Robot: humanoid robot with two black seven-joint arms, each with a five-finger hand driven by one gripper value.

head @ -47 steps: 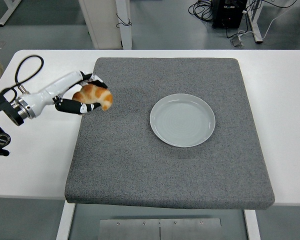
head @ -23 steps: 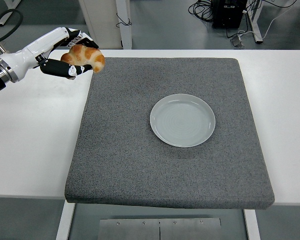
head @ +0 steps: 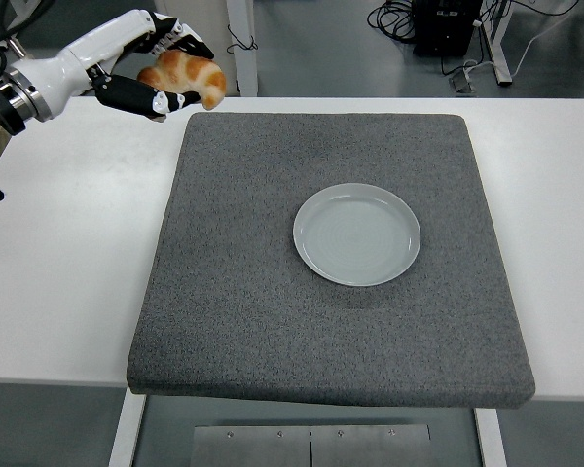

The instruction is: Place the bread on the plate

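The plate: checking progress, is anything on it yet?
Nothing on the plate; its whole face shows bare. The bread is in the left hand.

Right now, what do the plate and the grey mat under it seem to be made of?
The plate looks like glazed ceramic, perhaps melamine: pale grey and smooth, with a soft sheen and faint concentric rings. The mat looks like dense felt or foam: dark grey, matte and speckled, with thick rounded edges.

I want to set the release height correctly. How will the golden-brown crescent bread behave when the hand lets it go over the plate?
The golden-brown crescent bread probably is light: the left hand carries it high in its fingertips. Its curved shape may rock or roll a little on the smooth grey round plate. It looks soft, so a low release seems safest.
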